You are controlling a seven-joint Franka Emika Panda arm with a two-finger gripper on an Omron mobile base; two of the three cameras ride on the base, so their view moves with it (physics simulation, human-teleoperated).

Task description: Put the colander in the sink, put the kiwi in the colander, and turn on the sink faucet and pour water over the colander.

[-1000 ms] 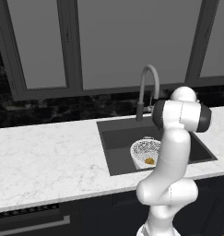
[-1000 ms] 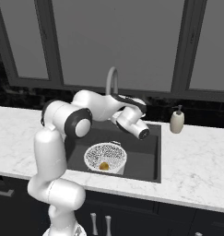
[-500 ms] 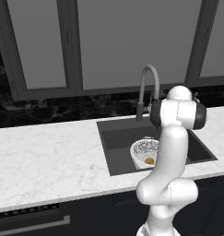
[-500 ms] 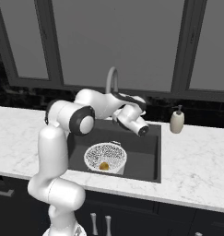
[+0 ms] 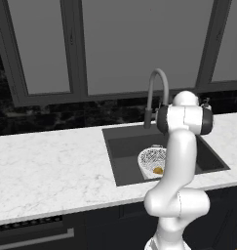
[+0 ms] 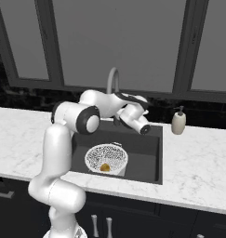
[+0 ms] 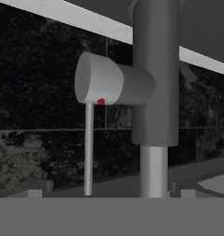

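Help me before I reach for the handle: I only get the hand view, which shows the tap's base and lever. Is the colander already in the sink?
Observer: Yes. The colander sits in the sink, near its front wall.
Operator: And the fruit?
Observer: The kiwi lies inside the colander.
Operator: Is water falling yet?
Observer: No stream reaches the colander in either base view; the sink faucet arches above the arm.
Operator: Is anything beside the basin?
Observer: A soap dispenser stands on the counter to the sink's right, apart from the arm.
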